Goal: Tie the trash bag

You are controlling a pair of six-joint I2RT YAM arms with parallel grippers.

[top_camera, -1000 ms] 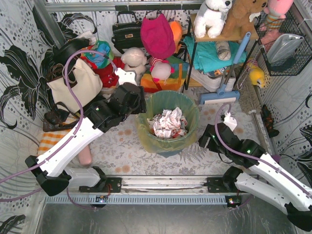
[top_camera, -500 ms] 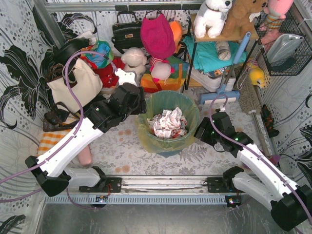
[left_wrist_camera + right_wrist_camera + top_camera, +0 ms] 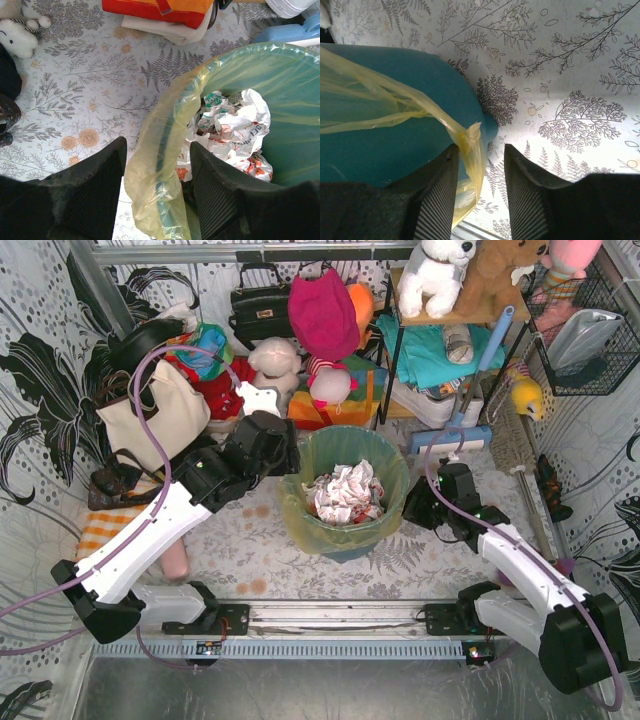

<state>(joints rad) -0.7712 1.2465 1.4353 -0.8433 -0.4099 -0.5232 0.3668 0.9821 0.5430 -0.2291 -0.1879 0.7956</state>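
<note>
The trash bag [image 3: 296, 512] is thin yellow-green plastic lining a teal bin [image 3: 345, 542], with crumpled white paper [image 3: 345, 492] inside. My left gripper [image 3: 290, 455] hangs open over the bin's left rim. In the left wrist view the bag's folded-over edge [image 3: 150, 170] lies between the two fingers of the left gripper [image 3: 157, 150], touching neither. My right gripper [image 3: 412, 508] sits against the bin's right side. In the right wrist view a twisted flap of the bag [image 3: 472, 145] hangs in the right gripper [image 3: 481, 150], close to the left finger, with a gap still showing.
A cream tote bag [image 3: 155, 415] and a striped cloth [image 3: 105, 530] lie at the left. Plush toys [image 3: 320, 330], a black handbag [image 3: 258, 305] and a shelf [image 3: 450, 315] crowd the back. A blue mop [image 3: 450, 440] lies beside the bin. The arms' base rail [image 3: 330, 615] runs along the near edge.
My right arm has swung in to the bin's right side and its jaws have narrowed around the bag's flap. The left arm has not moved.
</note>
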